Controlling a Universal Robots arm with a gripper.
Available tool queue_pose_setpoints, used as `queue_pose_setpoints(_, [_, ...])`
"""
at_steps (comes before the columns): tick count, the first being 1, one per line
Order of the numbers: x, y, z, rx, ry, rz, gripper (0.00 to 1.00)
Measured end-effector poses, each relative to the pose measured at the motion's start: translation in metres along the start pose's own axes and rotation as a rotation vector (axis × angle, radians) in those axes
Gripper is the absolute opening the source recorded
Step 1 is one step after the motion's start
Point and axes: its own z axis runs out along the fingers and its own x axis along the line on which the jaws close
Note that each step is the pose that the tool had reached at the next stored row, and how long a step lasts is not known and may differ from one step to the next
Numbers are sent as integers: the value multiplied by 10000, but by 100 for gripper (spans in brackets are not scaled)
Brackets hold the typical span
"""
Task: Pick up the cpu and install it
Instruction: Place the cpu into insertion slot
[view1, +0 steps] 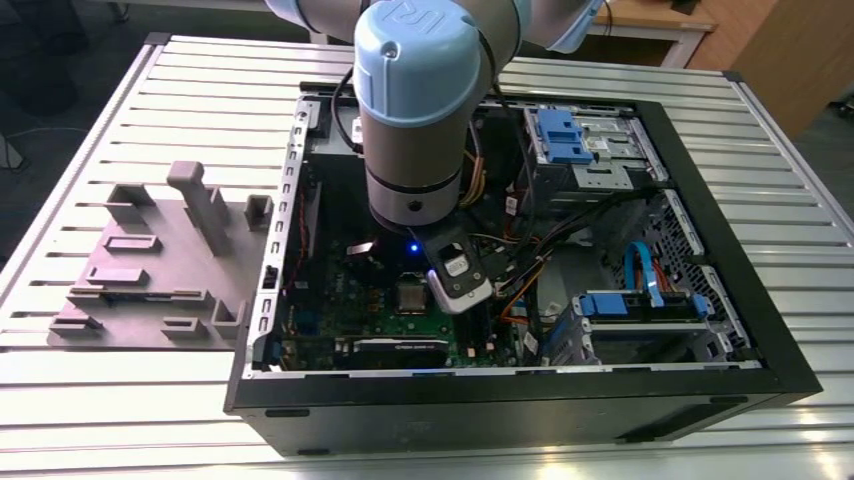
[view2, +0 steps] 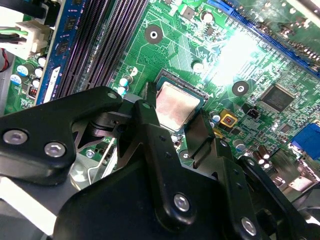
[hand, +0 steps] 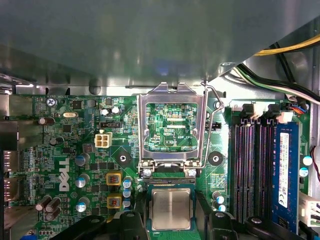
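- A slatted metal counter (view1: 120, 130) carries an open case (view1: 534, 405), with a grey fixture (view1: 147, 270) beside the case.
- The arm (view1: 414, 110) reaches down into the case, over the green board (hand: 75, 145).
- The cpu (hand: 171, 209) lies flat on the board, just beside the raised socket frame (hand: 142, 130).
- The hand (view2: 174, 111) straddles the cpu; I cannot tell whether it grips it.

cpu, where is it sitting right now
In the first wrist view the cpu lies flat in its socket on the green motherboard, right next to the flipped-open metal frame, with the memory slots off to one side.
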Motion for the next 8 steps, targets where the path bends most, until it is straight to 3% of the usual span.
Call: queue_pose_setpoints(8, [0,0,1,1,0,0,47])
